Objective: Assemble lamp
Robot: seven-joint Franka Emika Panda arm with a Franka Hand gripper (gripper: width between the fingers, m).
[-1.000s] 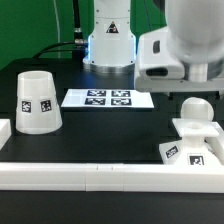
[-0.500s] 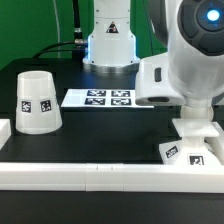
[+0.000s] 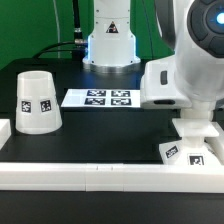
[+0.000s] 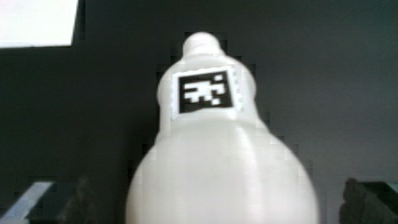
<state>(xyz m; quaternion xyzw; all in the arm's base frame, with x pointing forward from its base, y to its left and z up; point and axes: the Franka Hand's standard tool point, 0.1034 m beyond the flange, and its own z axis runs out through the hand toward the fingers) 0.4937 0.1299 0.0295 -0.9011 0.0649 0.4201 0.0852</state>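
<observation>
The white bulb (image 4: 210, 130) with its square tag fills the wrist view, lying on its side. In the exterior view it lies behind the flat square base (image 3: 190, 150) at the right, and the arm hides most of it. My gripper (image 4: 214, 205) is open and straddles the bulb. Its dark fingers (image 4: 39, 200) stand on either side with a gap to the bulb. The hand (image 3: 185, 85) hangs over the bulb. The tapered shade (image 3: 35, 102) stands apart at the exterior view's left, wide end down on the black table.
The marker board (image 3: 98, 98) lies flat in the middle behind. A long white border rail (image 3: 90, 176) runs along the front edge, with a short white block (image 3: 4, 128) at the far left. The robot's pedestal (image 3: 110, 45) stands at the back.
The arm has come down over the bulb, which was in plain sight a second ago and is now covered by the hand.
</observation>
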